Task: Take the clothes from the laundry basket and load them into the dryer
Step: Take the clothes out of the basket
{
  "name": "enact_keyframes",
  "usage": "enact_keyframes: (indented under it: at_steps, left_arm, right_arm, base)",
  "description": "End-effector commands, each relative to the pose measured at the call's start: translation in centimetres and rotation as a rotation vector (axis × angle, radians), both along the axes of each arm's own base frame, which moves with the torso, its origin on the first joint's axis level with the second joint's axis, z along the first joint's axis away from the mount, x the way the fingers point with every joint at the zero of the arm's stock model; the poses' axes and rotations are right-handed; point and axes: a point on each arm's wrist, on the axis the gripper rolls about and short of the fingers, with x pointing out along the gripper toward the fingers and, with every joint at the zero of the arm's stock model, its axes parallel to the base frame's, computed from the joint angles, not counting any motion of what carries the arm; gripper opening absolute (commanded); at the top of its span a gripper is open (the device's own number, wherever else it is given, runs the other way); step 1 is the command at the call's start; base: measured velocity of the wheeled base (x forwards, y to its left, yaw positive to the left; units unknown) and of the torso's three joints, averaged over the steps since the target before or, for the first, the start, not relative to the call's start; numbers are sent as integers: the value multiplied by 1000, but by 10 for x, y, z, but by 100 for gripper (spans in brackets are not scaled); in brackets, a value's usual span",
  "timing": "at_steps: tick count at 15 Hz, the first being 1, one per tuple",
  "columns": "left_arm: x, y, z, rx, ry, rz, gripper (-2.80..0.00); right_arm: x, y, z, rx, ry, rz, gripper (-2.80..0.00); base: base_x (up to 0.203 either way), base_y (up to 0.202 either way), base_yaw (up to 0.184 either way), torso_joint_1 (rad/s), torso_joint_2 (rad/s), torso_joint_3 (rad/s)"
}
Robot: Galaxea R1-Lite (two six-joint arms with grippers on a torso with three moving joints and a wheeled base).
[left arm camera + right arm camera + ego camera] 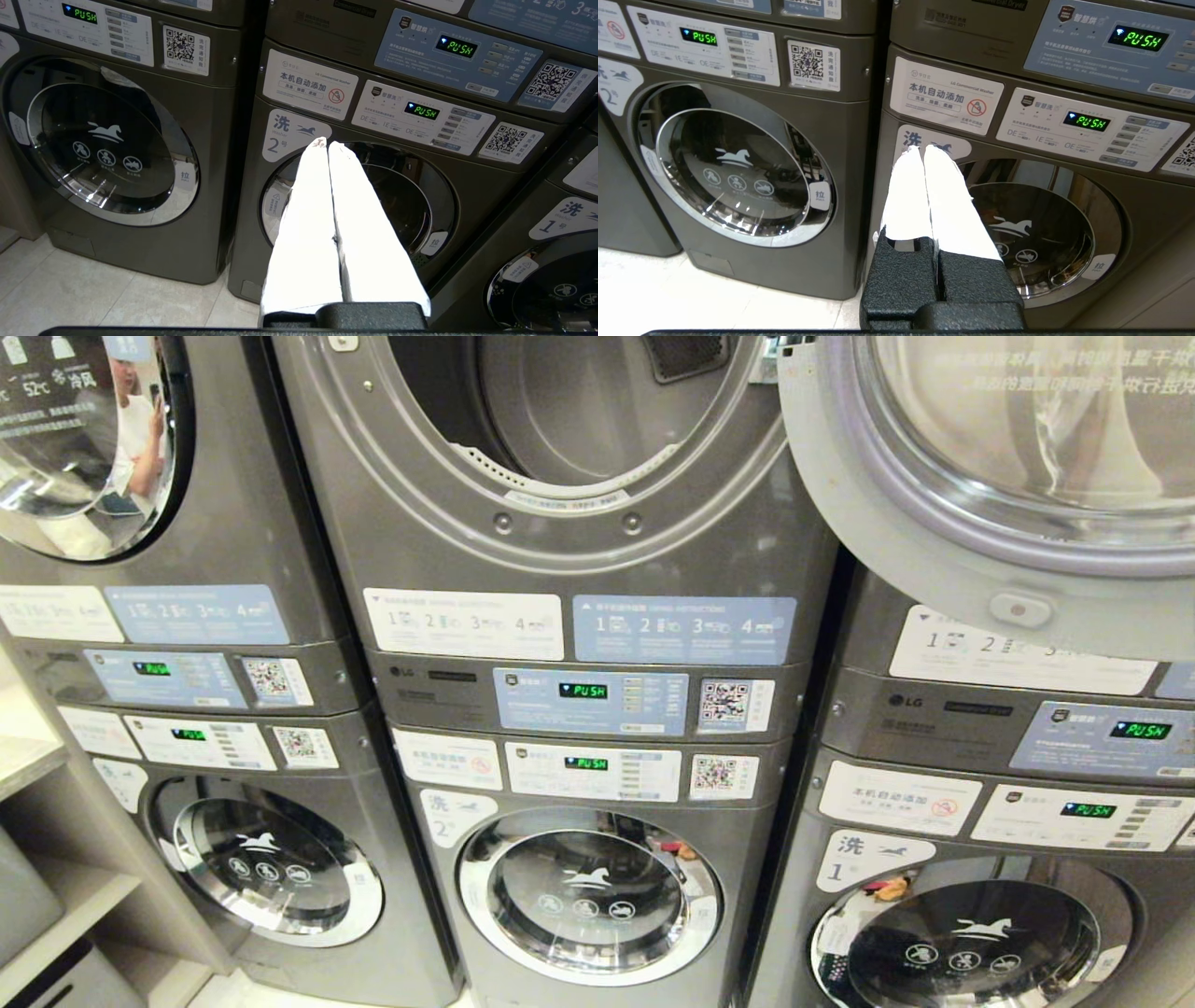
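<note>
The round dryer door point(1008, 476) hangs swung out at the upper right of the head view, closest to the camera, its glass pane facing the lens. Just left of it the middle dryer point(560, 448) stands open, its grey drum bare as far as the view reaches. Below it sits a washer point(588, 896) with its porthole shut, and like stacks stand on either side, their small green displays lit. Wooden shelves point(56, 896) show at the far left.

Neither arm appears in the head view. In the left wrist view the left claw point(327, 143) has its white fingers pressed together, holding nothing, pointing at the middle washer's door. In the right wrist view the right claw point(923, 148) is likewise pinched closed and empty, aimed at the right-hand washer point(1041, 228). The pale tiled floor point(93, 298) shows beneath. No clothes or laundry basket can be seen in any view.
</note>
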Motion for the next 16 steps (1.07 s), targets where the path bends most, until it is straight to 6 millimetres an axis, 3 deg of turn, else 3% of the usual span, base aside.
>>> enact_keyframes:
  at_steps: [1, 16]
  left_arm:
    - [2, 0, -8, -1, 29, 0, -280]
    - [2, 0, -8, -1, 29, 1, -280]
  right_arm:
    - [0, 0, 0, -1, 0, 1, -280]
    - [0, 0, 0, 1, 0, 2, -280]
  base:
    - [0, 0, 0, -99, 231, 117]
    - [0, 0, 0, -132, 290, 157]
